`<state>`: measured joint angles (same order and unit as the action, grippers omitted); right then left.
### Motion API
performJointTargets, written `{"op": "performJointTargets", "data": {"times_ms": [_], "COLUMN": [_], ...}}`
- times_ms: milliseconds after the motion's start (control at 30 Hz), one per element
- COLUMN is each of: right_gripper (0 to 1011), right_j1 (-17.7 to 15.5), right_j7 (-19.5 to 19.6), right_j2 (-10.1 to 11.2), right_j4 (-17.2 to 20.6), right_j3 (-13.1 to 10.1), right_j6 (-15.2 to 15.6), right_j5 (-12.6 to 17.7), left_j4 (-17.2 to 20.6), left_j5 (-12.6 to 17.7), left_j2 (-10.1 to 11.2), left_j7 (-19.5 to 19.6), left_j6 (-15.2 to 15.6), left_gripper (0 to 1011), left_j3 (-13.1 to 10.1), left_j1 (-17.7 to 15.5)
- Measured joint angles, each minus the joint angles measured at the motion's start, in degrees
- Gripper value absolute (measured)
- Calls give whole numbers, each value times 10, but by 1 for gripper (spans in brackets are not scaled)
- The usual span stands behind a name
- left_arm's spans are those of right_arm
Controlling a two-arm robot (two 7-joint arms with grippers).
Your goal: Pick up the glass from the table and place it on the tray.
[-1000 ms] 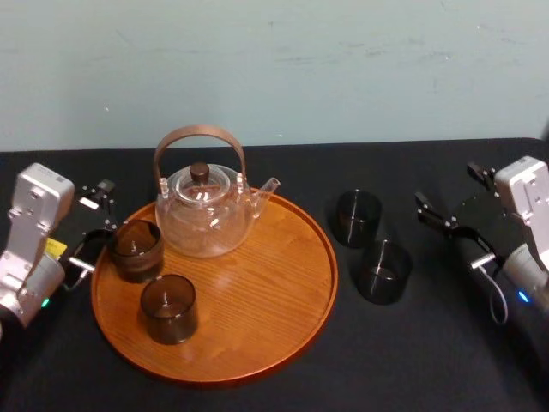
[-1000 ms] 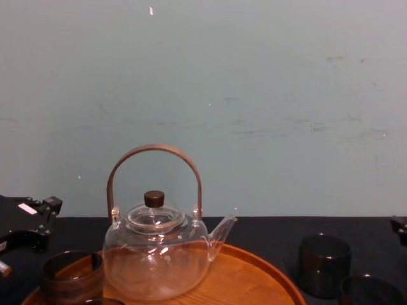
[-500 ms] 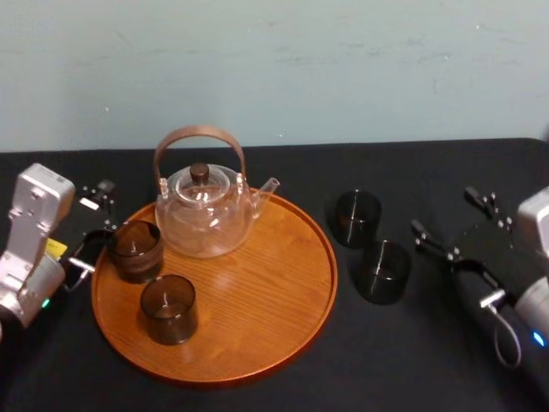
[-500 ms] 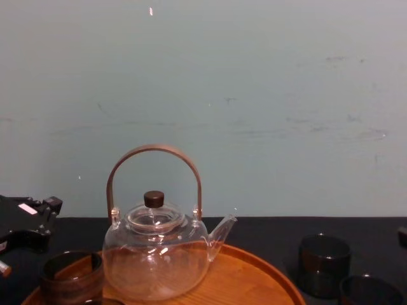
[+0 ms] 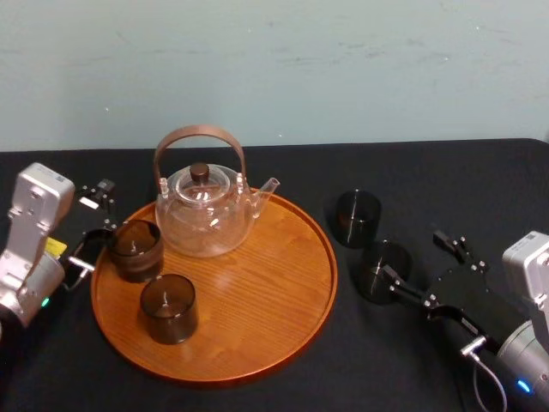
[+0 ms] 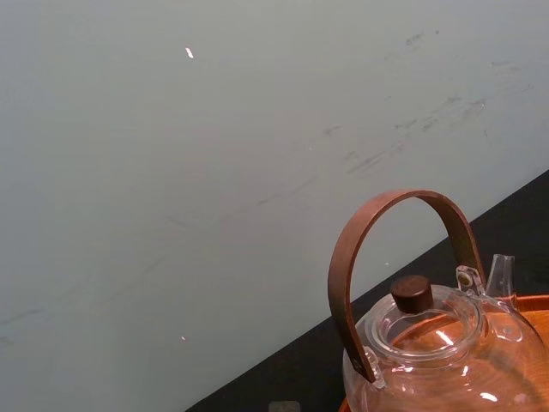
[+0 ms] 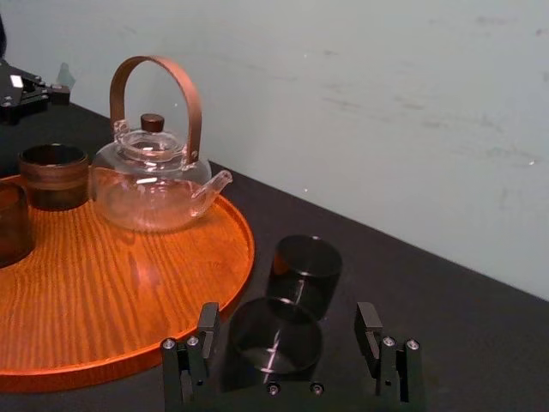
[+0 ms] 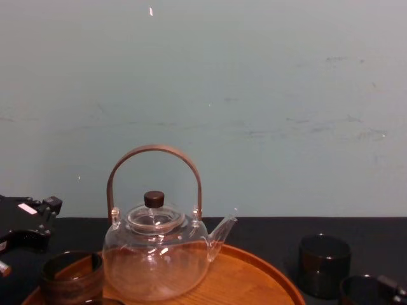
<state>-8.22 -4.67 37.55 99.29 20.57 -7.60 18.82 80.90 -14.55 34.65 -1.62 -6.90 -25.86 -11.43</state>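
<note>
Now right gripper (spread) at dark cylindrical glass; grained round tray beside.

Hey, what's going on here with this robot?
The right gripper is open and lined up on the nearer dark glass on the table, not gripping it yet. A second glass stands just behind it. The tray already holds the teapot and two glasses. The left gripper sits closed beside the tray's left edge.

L gripper black, silver-grey wrist; R gripper black, silver screws, grey cable, blue LED at 5 o'clock.
</note>
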Motion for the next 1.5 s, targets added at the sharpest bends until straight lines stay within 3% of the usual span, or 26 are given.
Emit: {"op": "performJointTargets", "data": {"times_ms": [300, 667, 1500], "right_gripper": [1008, 1008, 1009], "right_j1": [-1, 23, 77], "right_j7": [-22, -65, -118], "right_j2": [-15, -40, -94], "right_j4": [-19, -62, -140], "right_j3": [-11, -15, -13], "right_j6": [6, 20, 37], "right_j5": [16, 35, 13], "left_j4": [0, 0, 0], "left_j5": [0, 0, 0], "left_j2": [0, 0, 0], "left_j7": [0, 0, 0], "left_j6": [0, 0, 0], "left_gripper": [0, 0, 0], "left_j3": [0, 0, 0], "left_j1": [0, 0, 0]}}
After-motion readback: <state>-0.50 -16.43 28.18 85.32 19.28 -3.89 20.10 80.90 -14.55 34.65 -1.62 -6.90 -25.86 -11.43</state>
